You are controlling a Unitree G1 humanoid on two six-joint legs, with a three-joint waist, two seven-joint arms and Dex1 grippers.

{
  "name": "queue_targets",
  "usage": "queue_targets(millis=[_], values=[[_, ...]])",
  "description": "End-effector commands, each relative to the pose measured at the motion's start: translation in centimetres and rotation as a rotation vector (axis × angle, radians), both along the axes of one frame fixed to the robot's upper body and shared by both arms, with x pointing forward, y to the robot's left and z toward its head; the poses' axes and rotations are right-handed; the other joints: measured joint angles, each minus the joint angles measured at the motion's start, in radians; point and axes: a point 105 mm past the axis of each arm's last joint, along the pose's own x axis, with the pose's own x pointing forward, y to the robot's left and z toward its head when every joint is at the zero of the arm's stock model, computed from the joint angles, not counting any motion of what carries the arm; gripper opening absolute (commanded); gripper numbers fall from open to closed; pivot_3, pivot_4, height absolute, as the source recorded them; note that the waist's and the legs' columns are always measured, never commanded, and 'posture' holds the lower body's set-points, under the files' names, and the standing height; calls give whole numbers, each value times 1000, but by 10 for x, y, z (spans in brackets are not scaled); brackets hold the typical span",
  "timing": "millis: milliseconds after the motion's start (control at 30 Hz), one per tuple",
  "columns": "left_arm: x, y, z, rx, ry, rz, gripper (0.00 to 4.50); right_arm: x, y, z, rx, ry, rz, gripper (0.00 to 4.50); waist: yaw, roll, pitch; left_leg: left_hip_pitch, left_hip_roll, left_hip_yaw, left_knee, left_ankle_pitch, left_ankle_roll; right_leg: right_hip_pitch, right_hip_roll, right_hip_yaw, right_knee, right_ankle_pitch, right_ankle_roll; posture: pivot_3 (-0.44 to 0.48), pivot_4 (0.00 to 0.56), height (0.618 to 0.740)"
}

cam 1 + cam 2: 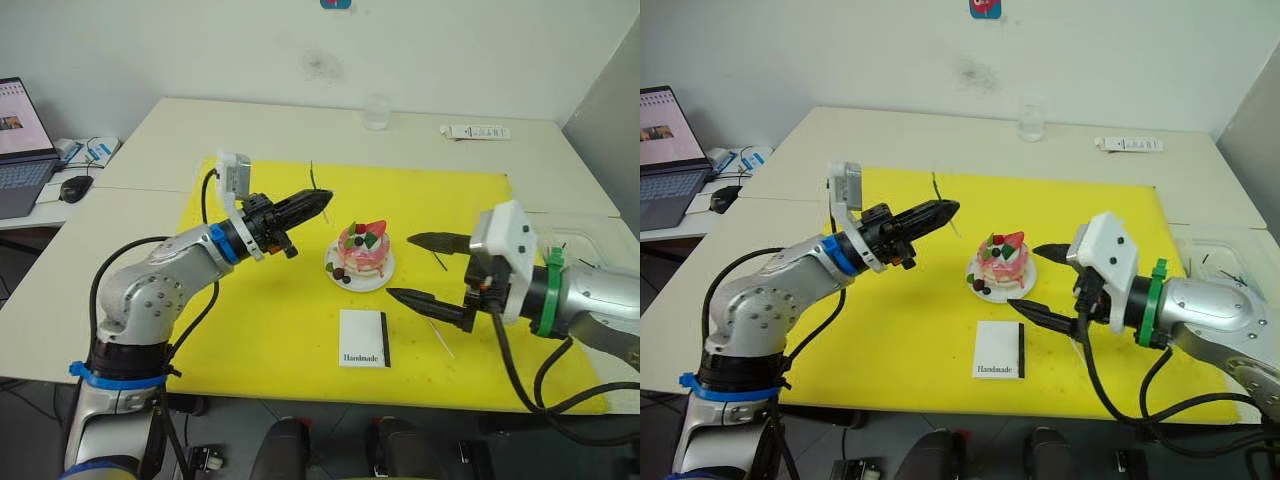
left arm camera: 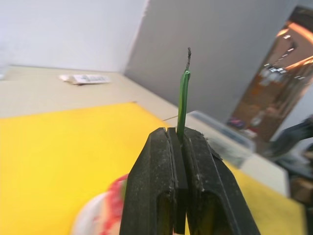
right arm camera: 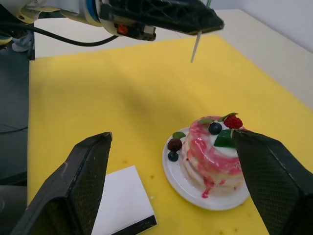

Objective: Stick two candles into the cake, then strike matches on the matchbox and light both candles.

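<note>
The pink cake (image 1: 362, 248) with a strawberry on top sits on its white plate (image 1: 378, 279) in the middle of the yellow mat (image 1: 260, 300). My left gripper (image 1: 320, 203) hovers just left of the cake, shut on a thin green candle (image 2: 183, 98) that stands upright through its fingertips. On the cake's right, my right gripper (image 1: 415, 270) is open and holds nothing. In front of the cake lies the white matchbox (image 1: 363, 338). A short dark match (image 1: 439, 261) lies behind the right gripper. A thin pale stick (image 1: 443, 340), perhaps the other candle, lies on the mat beneath that arm.
At the table's far edge stand a clear glass (image 1: 376, 112) and a white flat strip (image 1: 475, 131). A laptop (image 1: 20, 140) and a mouse (image 1: 75, 187) are on the left table. A clear plastic tray (image 1: 590, 250) lies at the right, beyond the mat.
</note>
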Motion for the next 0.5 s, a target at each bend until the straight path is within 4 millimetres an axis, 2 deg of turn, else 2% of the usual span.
queue_targets(millis=[33, 300, 500], values=[[4, -7, 4, 44, -106, -17, 0, 3, 4, 4, -27, -72, 0, 4068, 0, 0, 0, -1, 0, 0, 0, 0, 0, 0, 0, 0, 0, 0, 0, 0, 150, 738], [17, -21, -12, 85, -150, -39, 0, 15, 2, -8, -67, -90, -97, 4068, 0, 0, 0, -5, 1, -1, 0, 0, 0, -1, 0, -2, -5, 1, 2, 0, 150, 738], [22, -31, -21, 95, -146, -65, 0, 19, 1, -10, -61, -99, -147, 4068, -1, 0, 0, -6, 0, -2, 0, 0, 0, -2, 0, -3, -7, 2, 3, 0, 150, 738]])
